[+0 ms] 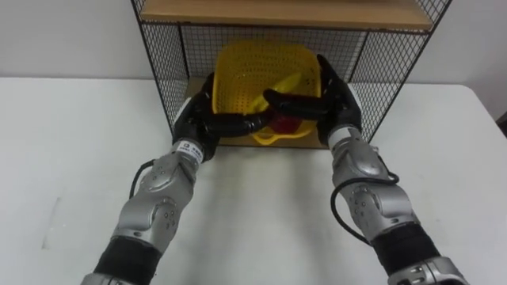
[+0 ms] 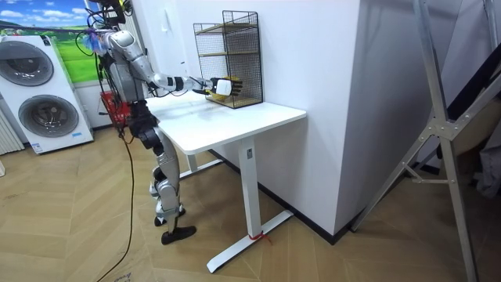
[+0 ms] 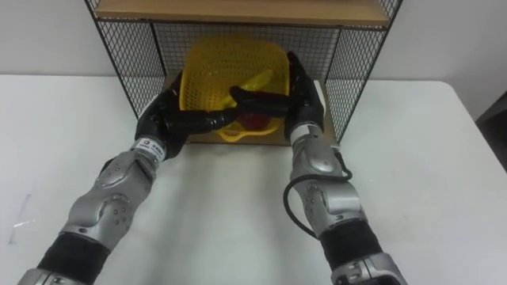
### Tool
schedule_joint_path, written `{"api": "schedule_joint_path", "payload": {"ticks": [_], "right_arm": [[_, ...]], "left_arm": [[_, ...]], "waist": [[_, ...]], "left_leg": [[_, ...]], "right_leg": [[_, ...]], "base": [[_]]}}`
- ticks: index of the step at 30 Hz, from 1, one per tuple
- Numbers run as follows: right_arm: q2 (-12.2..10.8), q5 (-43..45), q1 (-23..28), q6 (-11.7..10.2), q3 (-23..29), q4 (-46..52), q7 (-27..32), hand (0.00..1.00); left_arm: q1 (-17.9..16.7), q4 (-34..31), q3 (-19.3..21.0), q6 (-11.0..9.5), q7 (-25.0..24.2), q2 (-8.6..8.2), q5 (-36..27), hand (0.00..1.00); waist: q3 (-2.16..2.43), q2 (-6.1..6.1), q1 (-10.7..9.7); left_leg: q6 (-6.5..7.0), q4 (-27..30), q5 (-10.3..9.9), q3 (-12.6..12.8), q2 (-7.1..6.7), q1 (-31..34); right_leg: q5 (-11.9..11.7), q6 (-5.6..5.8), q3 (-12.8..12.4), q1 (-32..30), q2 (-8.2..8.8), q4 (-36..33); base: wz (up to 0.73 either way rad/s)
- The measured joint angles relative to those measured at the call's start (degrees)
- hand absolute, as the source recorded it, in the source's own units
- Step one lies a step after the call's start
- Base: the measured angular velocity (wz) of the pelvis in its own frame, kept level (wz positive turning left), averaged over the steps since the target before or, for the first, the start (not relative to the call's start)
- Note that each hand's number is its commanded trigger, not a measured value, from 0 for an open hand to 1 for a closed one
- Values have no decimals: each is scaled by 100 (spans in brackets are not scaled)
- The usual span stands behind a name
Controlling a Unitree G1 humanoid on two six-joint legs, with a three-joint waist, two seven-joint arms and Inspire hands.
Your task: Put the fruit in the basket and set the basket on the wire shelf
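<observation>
Both of the humanoid's arms reach up from the bottom of the left eye view into the lower compartment of a black wire shelf point(image 1: 158, 71), which stands at the top centre of the frame on a white table point(image 1: 79, 158). In that compartment sits the yellow basket point(image 1: 245, 67), tipped forward so that its mouth faces the camera. Inside it lie a yellow banana point(image 1: 289, 81), right of centre, and a red fruit point(image 1: 283, 123) lower down, partly hidden behind dark fingers.

The left hand point(image 1: 198, 115) clasps the basket's lower left corner, with its fingers running up the outside of the left wall and its thumb stretched rightwards across the lower front. The right hand point(image 1: 341, 99) grips the right wall. Its fingers lie up the outside and its thumb reaches leftwards across the mouth, so the wall is pinched between them. A wooden board point(image 1: 285, 12) roofs the compartment at the top edge of the frame.

In the room view the robot stands upright at the table's left end, upper left of the frame, arms held out level towards the shelf against the white wall. A washing machine point(image 2: 43, 102) stands behind it at the far left.
</observation>
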State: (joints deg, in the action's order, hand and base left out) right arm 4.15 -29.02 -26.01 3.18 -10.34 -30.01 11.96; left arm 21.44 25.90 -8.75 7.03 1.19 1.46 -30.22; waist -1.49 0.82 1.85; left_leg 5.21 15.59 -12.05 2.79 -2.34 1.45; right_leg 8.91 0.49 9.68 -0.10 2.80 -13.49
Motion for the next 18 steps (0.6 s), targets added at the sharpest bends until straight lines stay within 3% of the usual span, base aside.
{"api": "schedule_joint_path", "payload": {"ticks": [6, 14, 18], "right_arm": [[-30, 23, -363, 69, 52, -523, -100, 0], [-31, 25, -371, 77, 104, -534, -269, 0], [-24, 50, -370, 209, 298, -533, -270, 0]], "left_arm": [[27, 0, 189, 135, 52, -3, 1, 0], [31, 2, 256, 207, 50, 76, 90, 0], [31, -1, 347, 276, 56, 79, 118, 0]], "waist": [[0, -8, -17], [5, -17, -37], [28, -60, -54]], "left_leg": [[-1, -8, 24, 2, -8, -25], [0, -16, 25, 7, -9, -58], [0, -19, 25, 8, -13, -45]], "right_leg": [[0, 0, 2, 22, 3, 5], [0, 0, -11, 40, 6, -2], [0, 0, -6, 16, -2, -7]], "base": [[0], [0], [0]]}}
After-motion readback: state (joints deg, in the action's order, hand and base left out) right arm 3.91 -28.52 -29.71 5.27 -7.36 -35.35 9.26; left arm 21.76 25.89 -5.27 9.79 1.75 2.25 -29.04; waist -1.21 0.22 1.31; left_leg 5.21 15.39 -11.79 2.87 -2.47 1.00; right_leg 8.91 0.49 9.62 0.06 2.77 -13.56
